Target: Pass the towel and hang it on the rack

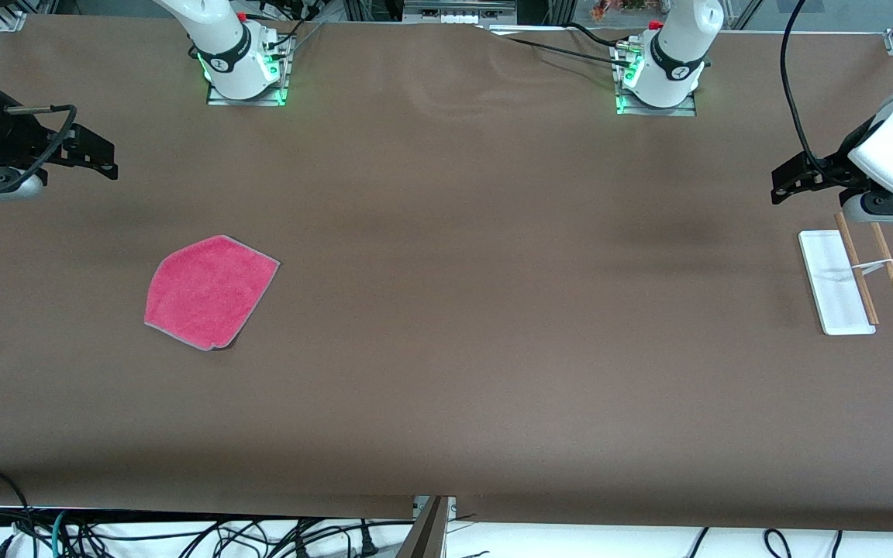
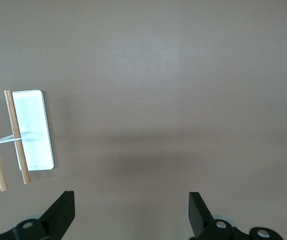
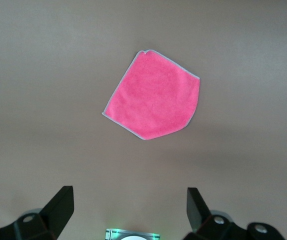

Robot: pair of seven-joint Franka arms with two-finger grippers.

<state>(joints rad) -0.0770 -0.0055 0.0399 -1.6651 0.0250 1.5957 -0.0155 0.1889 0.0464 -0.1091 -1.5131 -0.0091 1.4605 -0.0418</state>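
Note:
The pink-red towel (image 1: 210, 291) lies flat on the brown table toward the right arm's end; it also shows in the right wrist view (image 3: 153, 95). The rack (image 1: 853, 279), with a white base and two brown rods, stands toward the left arm's end and shows in the left wrist view (image 2: 31, 130). My right gripper (image 1: 105, 159) hangs open and empty over bare table, apart from the towel; its jaws (image 3: 130, 210) stand wide. My left gripper (image 1: 781, 182) hangs open and empty over bare table beside the rack, jaws (image 2: 132, 210) wide.
The right arm's base (image 1: 241, 62) and the left arm's base (image 1: 660, 74) stand at the table's edge farthest from the front camera. Cables hang below the table's near edge (image 1: 431, 504). The brown table top (image 1: 493, 310) stretches between towel and rack.

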